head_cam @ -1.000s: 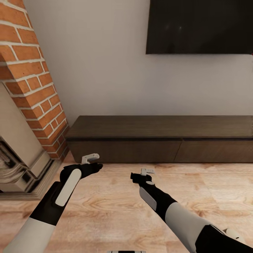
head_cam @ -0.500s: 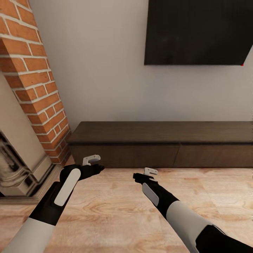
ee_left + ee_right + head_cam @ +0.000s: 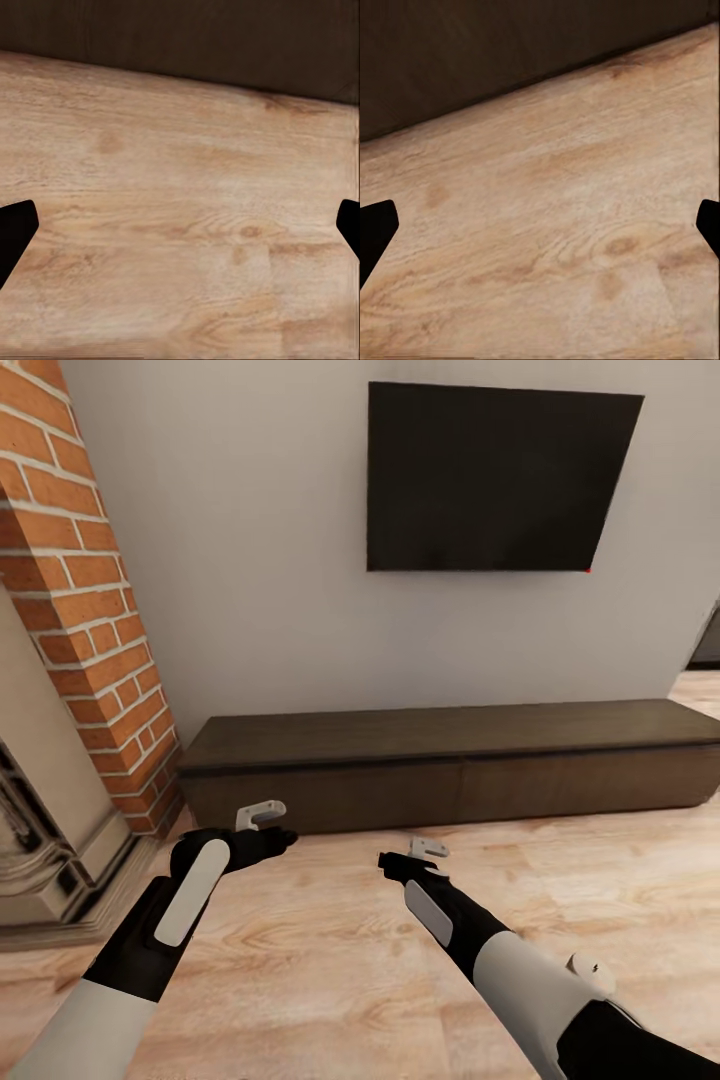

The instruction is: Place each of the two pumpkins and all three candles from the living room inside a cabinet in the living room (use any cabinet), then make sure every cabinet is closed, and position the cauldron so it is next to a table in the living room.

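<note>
Straight ahead, a pale grey wall (image 3: 270,560) fills the back of the room, with light wood floor (image 3: 330,950) running up to its foot. Against that wall sits the cabinet (image 3: 440,765), long, low and dark brown, its flat fronts all flush and closed and its top bare. Above it, a black screen (image 3: 495,480) hangs on the wall. To the left of the cabinet rises a red brick chimney column (image 3: 85,600), touching or just beside the cabinet's left end, and further left is a pale stone fireplace surround (image 3: 45,830) with a stepped base on the floor. At the far right the wall ends and the floor carries on past it, next to the cabinet's right end. Between the robot and the cabinet a round, cream, candle-like thing stands on the floor, beside the right forearm. Both arms reach forward and low over the floor. The left gripper (image 3: 262,815) hangs near the cabinet's left front, and the right gripper (image 3: 428,849) sits a little further back, toward the middle. In the left wrist view the two dark fingertips (image 3: 15,232) stand far apart at the picture's edges with bare floor between, so those jaws are released and hold nothing; the right wrist view shows the same spread fingertips (image 3: 375,229) over floor, with the cabinet front (image 3: 510,52) beyond.
</note>
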{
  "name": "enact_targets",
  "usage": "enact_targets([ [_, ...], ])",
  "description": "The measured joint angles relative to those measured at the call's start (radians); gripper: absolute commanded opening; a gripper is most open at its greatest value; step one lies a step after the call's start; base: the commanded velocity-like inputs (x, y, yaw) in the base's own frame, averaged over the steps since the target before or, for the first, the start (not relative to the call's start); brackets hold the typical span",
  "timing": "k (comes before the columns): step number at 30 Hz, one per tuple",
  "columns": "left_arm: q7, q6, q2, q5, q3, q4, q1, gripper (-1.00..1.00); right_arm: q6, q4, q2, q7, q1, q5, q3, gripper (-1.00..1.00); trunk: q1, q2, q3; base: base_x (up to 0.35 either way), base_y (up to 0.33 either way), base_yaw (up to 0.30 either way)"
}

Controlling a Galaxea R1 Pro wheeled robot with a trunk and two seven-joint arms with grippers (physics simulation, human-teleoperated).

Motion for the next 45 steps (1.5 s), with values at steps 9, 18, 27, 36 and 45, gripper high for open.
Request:
enact_targets([
  [9, -0.002, 0.027, 0.008, 0.038, 0.000, -0.018, 0.000, 1.00, 0.000, 0.000, 0.000, 0.002, 0.000, -0.001, -0.001, 1.00, -0.001, 0.000, 0.004, -0.037, 0.000, -0.295],
  [18, -0.002, 0.032, 0.008, 0.044, 0.000, -0.019, 0.000, 1.00, 0.000, 0.001, -0.007, 0.002, 0.000, -0.004, -0.004, 1.00, -0.002, 0.001, 0.012, 0.000, 0.000, -0.296],
  [27, -0.001, 0.032, 0.007, 0.043, -0.002, -0.019, 0.000, 1.00, 0.000, 0.002, -0.011, 0.000, 0.000, -0.005, -0.005, 1.00, -0.006, 0.003, 0.046, 0.000, 0.000, -0.296],
  [36, -0.001, 0.032, 0.004, 0.042, -0.002, -0.019, 0.000, 1.00, -0.001, 0.002, -0.009, 0.000, 0.000, -0.005, -0.004, 1.00, -0.010, 0.005, 0.081, 0.000, 0.000, -0.296],
  [45, -0.001, 0.032, 0.004, 0.043, -0.002, -0.019, 0.000, 1.00, -0.004, 0.002, -0.011, 0.000, 0.000, -0.005, -0.005, 1.00, -0.013, 0.007, 0.118, -0.179, 0.000, -0.296],
])
